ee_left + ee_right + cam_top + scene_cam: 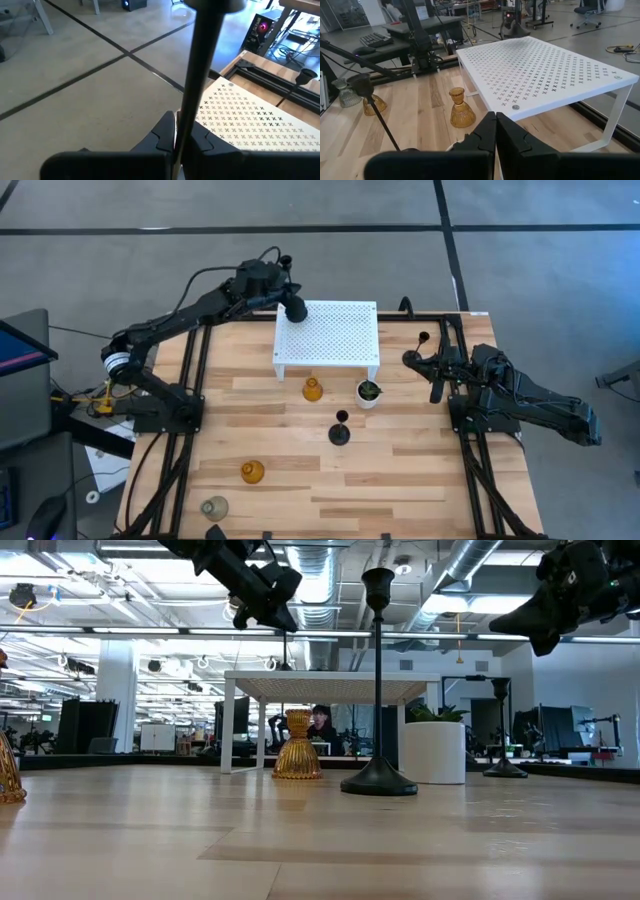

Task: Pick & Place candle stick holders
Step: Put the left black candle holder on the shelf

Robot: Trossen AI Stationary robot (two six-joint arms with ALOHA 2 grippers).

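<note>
Black thin-stemmed holder [200, 75] clamped in left claw [176, 137] | right claw [496, 131] clenched empty

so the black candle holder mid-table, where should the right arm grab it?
Take the black candle holder by its thin upright stem, fingers closing across it, coming in from the side. The round base sits flat on the table, too low to pinch, and the cup on top is small. The plant pot stands close behind, so approach from the open front side. The right gripper is empty.
</note>
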